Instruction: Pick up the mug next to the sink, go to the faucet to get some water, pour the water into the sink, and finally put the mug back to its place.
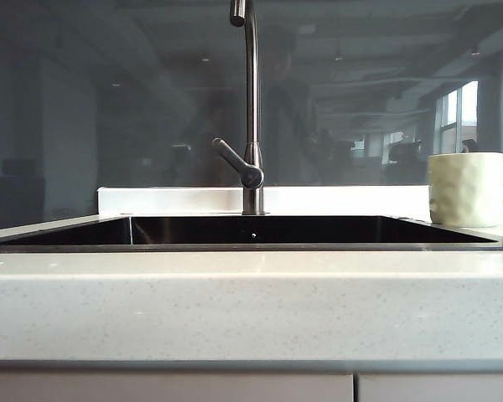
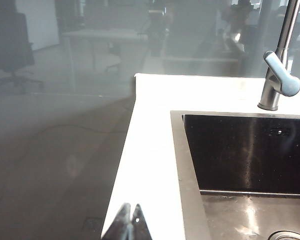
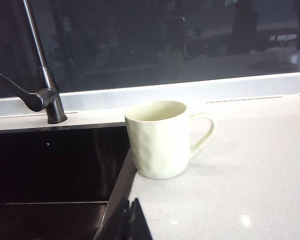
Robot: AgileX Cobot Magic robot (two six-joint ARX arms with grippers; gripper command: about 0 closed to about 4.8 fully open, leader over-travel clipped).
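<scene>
You have one cream dimpled mug (image 1: 466, 189) upright at the right of the exterior frame, beside one black sink (image 1: 251, 231) with one faucet (image 1: 250, 126), on the tabletop (image 1: 235, 301); left hand (image 2: 129, 220) and right hand (image 3: 130, 216) clenched, empty.

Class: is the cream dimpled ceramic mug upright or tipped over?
Upright: the cream dimpled ceramic mug stands on its base, mouth upward, on the countertop.

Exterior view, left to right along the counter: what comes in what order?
Sink's left rim → faucet behind the basin → mug on the counter at the right. Neither pincer shows in this view.
</scene>
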